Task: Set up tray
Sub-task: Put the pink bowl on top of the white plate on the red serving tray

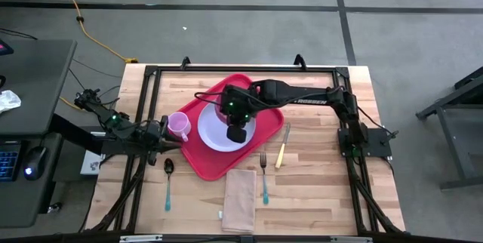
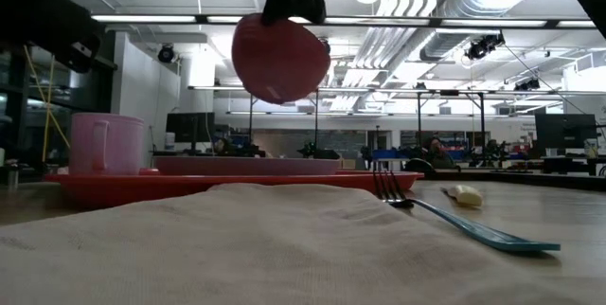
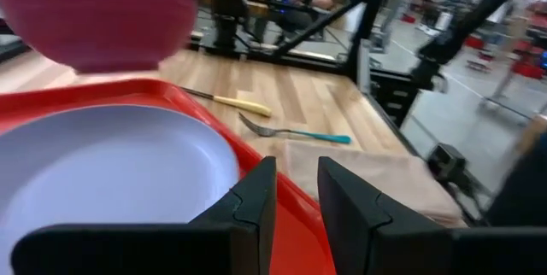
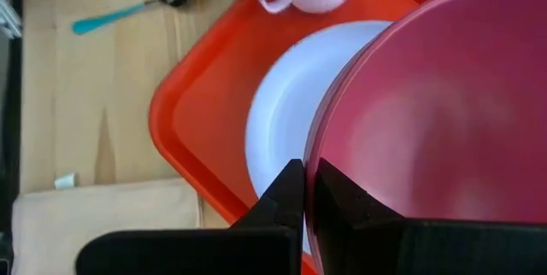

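The red tray lies mid-table with a round lavender plate resting flat on it and a pink mug standing at its left corner. My right gripper is above the plate, shut on a pink bowl that hangs over the tray. My left gripper waits open at the tray's left side beside the mug, pointing level across the tray rim, nothing between its fingers. My right gripper pinches the bowl's rim, one finger inside the bowl and one outside. The fingers slant down from above. The bowl hangs tilted below them, lifted clear of the plate and tray, its hollow turned sideways.
A teal-handled spoon lies left of the tray. A beige napkin, a teal-handled fork and a yellow-handled knife lie near and right of it. A black frame runs around the table's edges.
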Action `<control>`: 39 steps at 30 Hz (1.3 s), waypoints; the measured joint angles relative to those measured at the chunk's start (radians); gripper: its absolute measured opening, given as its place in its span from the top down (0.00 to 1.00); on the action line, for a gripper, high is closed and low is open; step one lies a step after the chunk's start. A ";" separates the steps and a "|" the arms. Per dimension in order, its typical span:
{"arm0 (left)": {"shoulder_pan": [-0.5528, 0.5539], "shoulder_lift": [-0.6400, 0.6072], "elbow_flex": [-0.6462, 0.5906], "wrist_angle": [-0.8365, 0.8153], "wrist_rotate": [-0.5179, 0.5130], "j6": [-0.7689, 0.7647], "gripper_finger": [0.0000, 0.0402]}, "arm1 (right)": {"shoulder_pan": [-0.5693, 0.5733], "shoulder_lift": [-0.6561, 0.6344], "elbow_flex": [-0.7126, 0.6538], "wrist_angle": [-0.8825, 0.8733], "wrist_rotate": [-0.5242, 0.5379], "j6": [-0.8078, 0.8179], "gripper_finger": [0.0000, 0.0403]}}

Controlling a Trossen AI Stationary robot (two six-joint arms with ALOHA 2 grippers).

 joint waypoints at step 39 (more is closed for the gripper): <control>0.000 0.000 0.000 -0.032 -0.064 -0.016 0.71 | 0.002 0.145 0.000 0.054 -0.050 -0.063 1.00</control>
